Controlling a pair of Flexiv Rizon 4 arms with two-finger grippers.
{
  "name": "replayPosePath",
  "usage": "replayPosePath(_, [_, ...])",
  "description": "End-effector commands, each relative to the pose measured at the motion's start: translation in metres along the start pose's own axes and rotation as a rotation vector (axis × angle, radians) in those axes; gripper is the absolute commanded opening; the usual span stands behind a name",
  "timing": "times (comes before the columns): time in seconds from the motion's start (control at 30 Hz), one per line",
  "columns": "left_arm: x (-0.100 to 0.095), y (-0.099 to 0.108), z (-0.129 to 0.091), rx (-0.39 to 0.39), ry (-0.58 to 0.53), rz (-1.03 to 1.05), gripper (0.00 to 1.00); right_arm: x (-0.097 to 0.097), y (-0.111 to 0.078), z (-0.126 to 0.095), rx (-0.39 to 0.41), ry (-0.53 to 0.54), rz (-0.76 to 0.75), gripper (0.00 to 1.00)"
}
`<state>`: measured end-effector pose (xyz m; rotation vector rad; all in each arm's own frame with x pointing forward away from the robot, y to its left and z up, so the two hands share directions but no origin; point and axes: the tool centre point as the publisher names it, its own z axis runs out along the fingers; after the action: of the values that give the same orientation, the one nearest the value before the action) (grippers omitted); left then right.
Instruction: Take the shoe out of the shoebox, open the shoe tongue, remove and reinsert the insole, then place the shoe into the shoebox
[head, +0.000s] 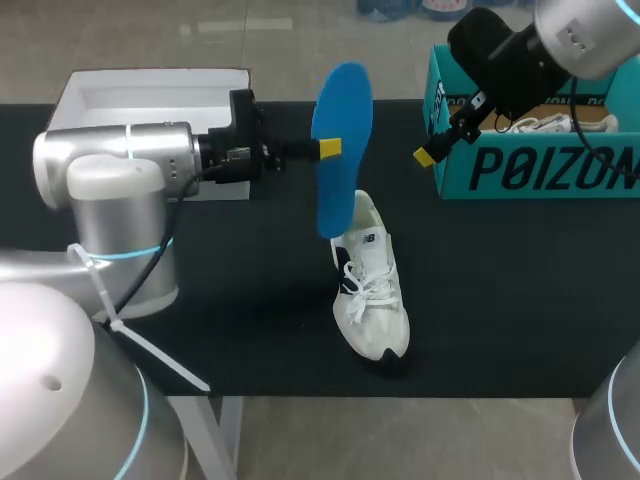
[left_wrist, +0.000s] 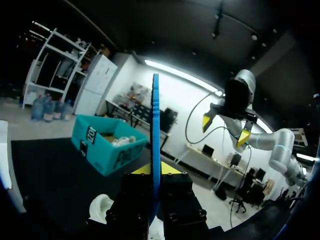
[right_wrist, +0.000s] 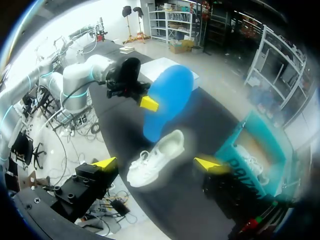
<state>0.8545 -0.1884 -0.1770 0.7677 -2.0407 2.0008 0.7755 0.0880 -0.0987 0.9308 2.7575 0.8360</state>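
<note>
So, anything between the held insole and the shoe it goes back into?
Nothing visible. The insole hangs in the left gripper over the heel end of the shoe; the right gripper is off by the shoebox, open.

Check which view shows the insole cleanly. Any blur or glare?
Head view: evenly lit and sharp, with the insole face-on above the shoe. Left wrist view: the table is dark against bright backlight, and the insole shows only as an edge-on line. Right wrist view: soft throughout, shoe and insole blurred, glare washing out the background.
</note>
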Motion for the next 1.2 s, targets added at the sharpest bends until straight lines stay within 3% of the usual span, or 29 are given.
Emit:
replayPosePath(0.03, [0.003, 0.002, 0.001, 0.007, -0.020, 0.001, 0.00, 0.000, 0.001, 0.002, 0.001, -0.001, 0.001, 1.00])
replayPosePath(0.9, [0.003, 0.002, 0.001, 0.007, -0.020, 0.001, 0.00, 0.000, 0.001, 0.002, 0.001, -0.001, 0.001, 1.00])
replayPosePath(1.2, [-0.007, 0.004, 0.002, 0.088, -0.001, 0.350, 0.00, 0.000, 0.001, 0.002, 0.001, -0.001, 0.001, 1.00])
